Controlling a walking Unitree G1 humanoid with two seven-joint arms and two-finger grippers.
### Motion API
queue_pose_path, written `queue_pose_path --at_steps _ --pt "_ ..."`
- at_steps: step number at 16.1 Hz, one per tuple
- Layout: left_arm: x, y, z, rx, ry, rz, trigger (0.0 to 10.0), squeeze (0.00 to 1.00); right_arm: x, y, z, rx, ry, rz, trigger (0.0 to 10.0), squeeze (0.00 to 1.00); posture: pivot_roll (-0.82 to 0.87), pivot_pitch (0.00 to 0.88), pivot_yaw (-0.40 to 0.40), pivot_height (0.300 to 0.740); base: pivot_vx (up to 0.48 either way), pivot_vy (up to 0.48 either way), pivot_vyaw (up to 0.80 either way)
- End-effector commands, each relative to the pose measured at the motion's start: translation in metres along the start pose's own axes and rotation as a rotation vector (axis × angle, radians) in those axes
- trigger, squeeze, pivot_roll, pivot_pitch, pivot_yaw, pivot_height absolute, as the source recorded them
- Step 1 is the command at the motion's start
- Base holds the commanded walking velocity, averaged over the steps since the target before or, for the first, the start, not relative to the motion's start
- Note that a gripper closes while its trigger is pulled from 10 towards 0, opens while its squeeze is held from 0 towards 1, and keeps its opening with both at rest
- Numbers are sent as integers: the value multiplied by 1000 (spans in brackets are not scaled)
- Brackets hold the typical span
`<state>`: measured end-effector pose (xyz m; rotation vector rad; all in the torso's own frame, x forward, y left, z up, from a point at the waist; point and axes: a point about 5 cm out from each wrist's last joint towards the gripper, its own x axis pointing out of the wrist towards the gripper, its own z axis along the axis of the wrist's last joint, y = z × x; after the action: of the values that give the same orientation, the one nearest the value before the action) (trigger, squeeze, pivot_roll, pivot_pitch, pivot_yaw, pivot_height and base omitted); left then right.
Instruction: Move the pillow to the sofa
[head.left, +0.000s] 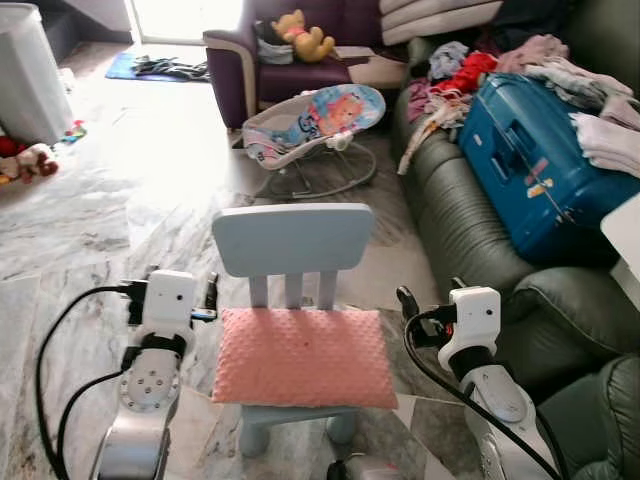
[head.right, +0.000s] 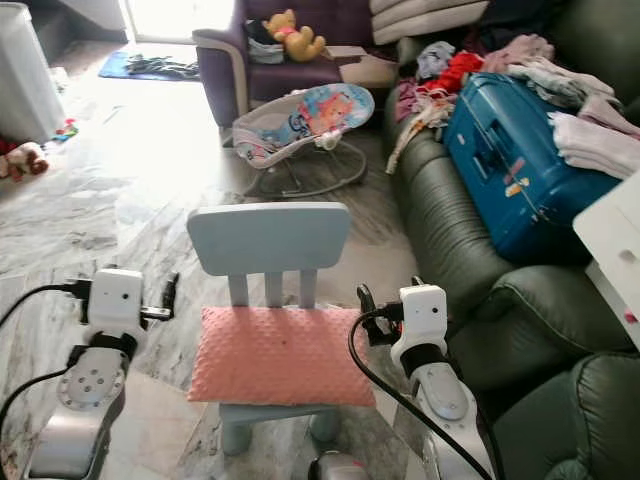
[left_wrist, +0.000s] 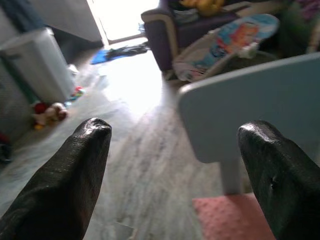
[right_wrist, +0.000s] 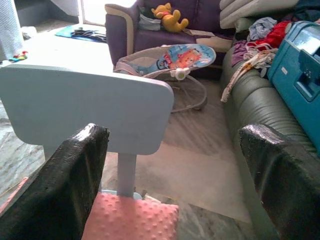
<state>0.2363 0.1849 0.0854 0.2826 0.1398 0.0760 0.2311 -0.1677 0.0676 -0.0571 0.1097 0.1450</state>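
We are in a lived-in family living room. Ahead of our two claws a baby bouncer (head.left: 315, 120) sits on the marble floor (head.left: 120, 200). Beyond it a purple armchair (head.left: 290, 60) holds a yellow plush bear (head.left: 302, 35). Right of our right claw, laundry (head.left: 560, 75) covers a green leather sofa (head.left: 470, 230).

Floor (head.left: 130, 200): grey veined marble, glossy, strong daylight glare from a bright opening at the far end. Purple armchair (head.left: 270, 70) against the far wall, yellow soft toy (head.left: 303, 35) on its seat. Baby bouncer (head.left: 315, 125) on the floor before it. Blue mat (head.left: 160, 66) near the opening. White bin (head.left: 28, 75) at left.
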Motion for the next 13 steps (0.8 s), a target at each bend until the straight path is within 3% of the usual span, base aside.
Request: queue_pose_path --at_steps 1,5,10,13 --pt "-2 1 3 16 -17 -18 10000 0 -1 -3 3 4 -4 -8 10000 0 40 33 -35 740 0 0 0" --pt "-13 14 0 98 -23 43 10000 0 -3 -4 1 13 5 -3 10000 0 43 37 -37 740 0 0 0" --pt "-27 27 -7 73 -8 49 10000 0 -24 -8 -4 42 37 0 10000 0 58 19 -32 740 0 0 0" --pt "-20 27 -2 60 -22 43 10000 0 -28 -9 -14 50 58 -28 10000 0 93 0 4 740 0 0 0"
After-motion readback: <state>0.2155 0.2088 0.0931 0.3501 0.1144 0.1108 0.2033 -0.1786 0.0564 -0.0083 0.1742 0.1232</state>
